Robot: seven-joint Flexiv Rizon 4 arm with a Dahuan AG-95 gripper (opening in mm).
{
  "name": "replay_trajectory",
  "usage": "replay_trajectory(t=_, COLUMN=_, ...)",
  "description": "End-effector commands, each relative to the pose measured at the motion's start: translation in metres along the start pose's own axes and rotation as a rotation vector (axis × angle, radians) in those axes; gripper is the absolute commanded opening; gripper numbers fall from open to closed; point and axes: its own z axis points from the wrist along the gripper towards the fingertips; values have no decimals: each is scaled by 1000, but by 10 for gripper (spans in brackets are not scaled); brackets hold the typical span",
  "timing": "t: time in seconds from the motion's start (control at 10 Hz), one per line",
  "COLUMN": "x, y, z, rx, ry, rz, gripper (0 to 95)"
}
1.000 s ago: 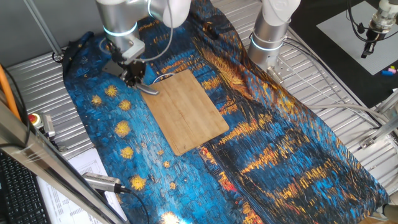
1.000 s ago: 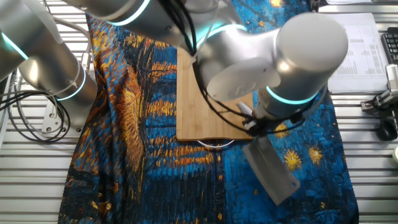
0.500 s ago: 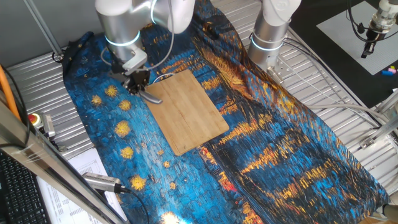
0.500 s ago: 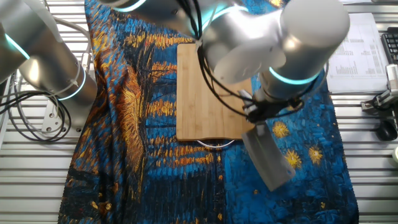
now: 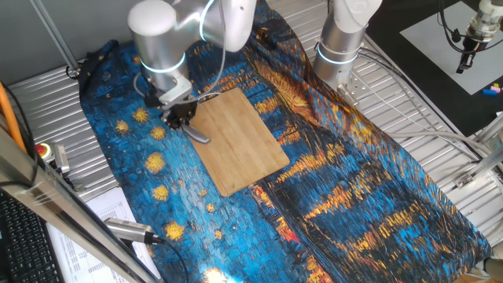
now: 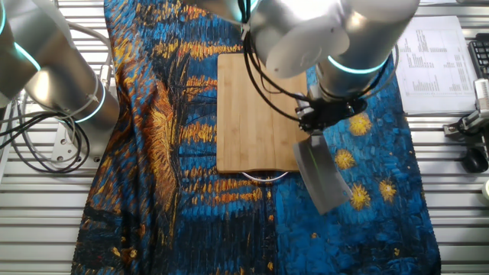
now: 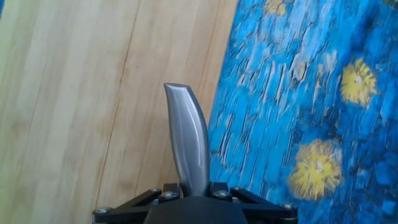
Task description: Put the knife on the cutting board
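At six o'clock in the hand view, the gripper (image 7: 193, 186) is clamped on the knife (image 7: 186, 137), whose metal reaches toward twelve above the edge of the cutting board (image 7: 81, 93), with the blue starry cloth (image 7: 311, 93) off at three. In the other fixed view the broad grey blade (image 6: 321, 176) hangs off the board's corner (image 6: 256, 114) toward five o'clock, so the knife is held aloft at the board's rim, not yet laid down.

By its look the cleaver is stiff, smooth metal and blade-heavy, so it is likely to pivot or slip in a two-finger pinch. The handle close to the blade seems the best hold, which is about where the fingers grip it.

Farther off, a second arm's base (image 5: 342, 39) stands at one o'clock in one fixed view, beyond the gripper (image 5: 181, 114).

Against the frames from a second ago, gripper and knife have travelled from over the cloth toward the board, the blade now partly overlapping its corner.
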Motion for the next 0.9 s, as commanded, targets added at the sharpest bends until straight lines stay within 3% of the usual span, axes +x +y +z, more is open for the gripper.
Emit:
replay_trajectory(t=0.1, x=0, y=1, z=-1, rx=5, ry=28, rz=9, gripper=0)
replay_trajectory(t=0.3, x=0, y=1, z=-1, rx=18, ry=55, rz=2, gripper=0)
replay_trajectory(t=0.9, x=-5, y=0, z=-2, rx=4, ry=10, rz=48, gripper=0)
